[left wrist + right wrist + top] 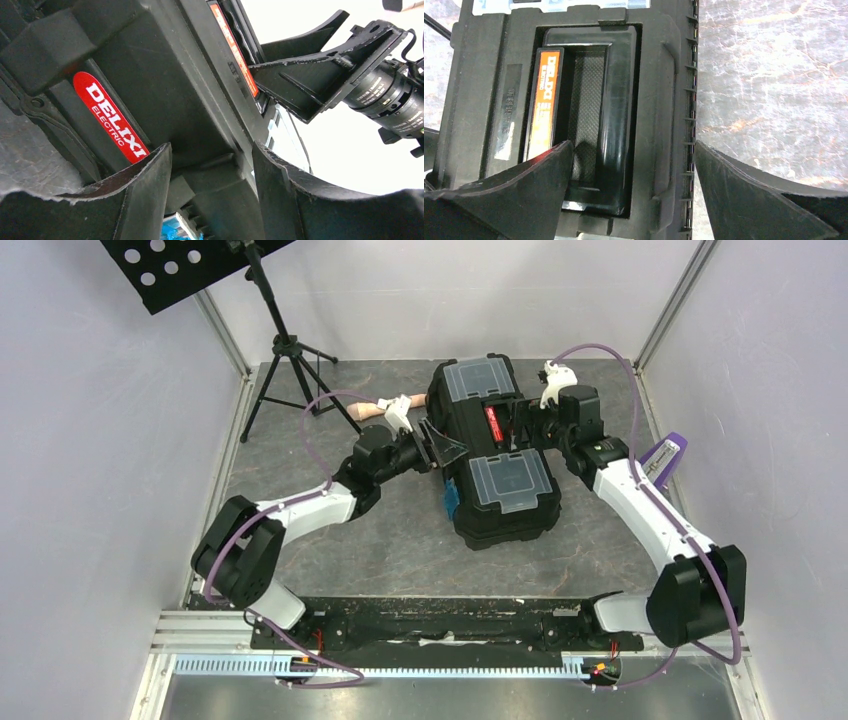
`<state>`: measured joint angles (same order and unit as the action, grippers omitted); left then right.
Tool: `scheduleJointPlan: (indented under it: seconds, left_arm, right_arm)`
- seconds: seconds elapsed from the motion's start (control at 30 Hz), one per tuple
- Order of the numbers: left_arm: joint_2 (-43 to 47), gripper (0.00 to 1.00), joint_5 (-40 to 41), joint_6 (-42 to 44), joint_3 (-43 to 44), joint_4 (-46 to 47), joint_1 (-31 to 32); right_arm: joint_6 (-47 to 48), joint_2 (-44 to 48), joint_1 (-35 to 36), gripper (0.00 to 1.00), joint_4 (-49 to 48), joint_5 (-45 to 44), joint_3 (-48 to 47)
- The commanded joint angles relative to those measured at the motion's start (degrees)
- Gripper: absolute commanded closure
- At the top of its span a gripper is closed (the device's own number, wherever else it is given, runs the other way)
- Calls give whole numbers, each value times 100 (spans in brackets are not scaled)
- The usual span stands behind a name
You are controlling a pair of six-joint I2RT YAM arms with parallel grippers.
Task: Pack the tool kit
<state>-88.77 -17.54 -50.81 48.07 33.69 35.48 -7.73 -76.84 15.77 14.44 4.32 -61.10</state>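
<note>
Tabletop [400,530] of grey, mottled matting, scuffed pale in patches, fenced by aluminium rails and plain pale walls. In the far-left corner, a black tripod [285,350] carrying a perforated black panel [170,265], cut off by the top edge of the overhead view.

Mid-table, lid shut, the toolbox [505,525], lying lengthwise from far to near. On top, two clear-lidded compartments with the red-labelled handle [492,423] folded flat between them; on the left flank, a blue latch [450,500].

Left gripper [440,445] close beside that left flank, jaws part open, clasping nothing. Right gripper [525,420] over the handle recess from the other side, jaws wide, one finger above the recess, the other out past the box edge over bare matting; contact with the lid not clear.

Beige handle [375,408] half hidden behind the left wrist. Purple object [665,455] at the right rail, partly screened by the right forearm. Contents of the compartments too blurred under the lids to tell.
</note>
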Motion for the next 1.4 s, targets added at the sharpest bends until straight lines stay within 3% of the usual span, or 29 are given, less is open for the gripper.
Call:
scheduleJointPlan:
  seconds: [0.0, 0.23, 0.4, 0.53, 0.63, 0.73, 0.87, 0.93, 1.03, 1.17, 1.37]
  left_arm:
    - [42, 34, -315, -166, -50, 533, 577]
    - [588, 34, -144, 84, -485, 375, 1779]
    - [1148, 34, 305, 360, -770, 352, 1964]
    - [1921, 28, 1247, 577, -1174, 22, 1616]
    - [2397, 22, 1587, 810, -1549, -324, 965]
    - [2511, 10, 1735, 999, -1903, -396, 238]
    - [1993, 1, 1788, 1315, -2264, 491, -358]
    - [1636, 1, 1623, 974, -2367, 996, -546]
    - [1187, 2, 1419, 813, -2378, 1450, -595]
    - [374, 0, 1304, 1244, -2330, 2534, -625]
    - [-1341, 1, -456, 1212, -1700, 4216, -1145]
  right_arm:
    - [484, 372, 102, 6, 1266, -30, 173]
    - [685, 937, 102, 5, 1180, 167, 80]
    - [1056, 1112, 101, 5, 1134, 62, -58]
    - [1286, 1008, 93, 4, 1151, 271, -246]
    - [1368, 911, 103, 3, 1135, 671, -281]
    - [1379, 821, 134, 3, 1012, 1082, -188]
    - [1318, 740, 252, 3, 783, 1358, -32]
    - [1362, 733, 334, 2, 778, 1359, -50]
    - [1484, 830, 457, 2, 731, 1260, -46]
    - [1488, 799, 494, 2, 753, 1135, -8]
    - [1467, 908, 597, 2, 665, 1213, 156]
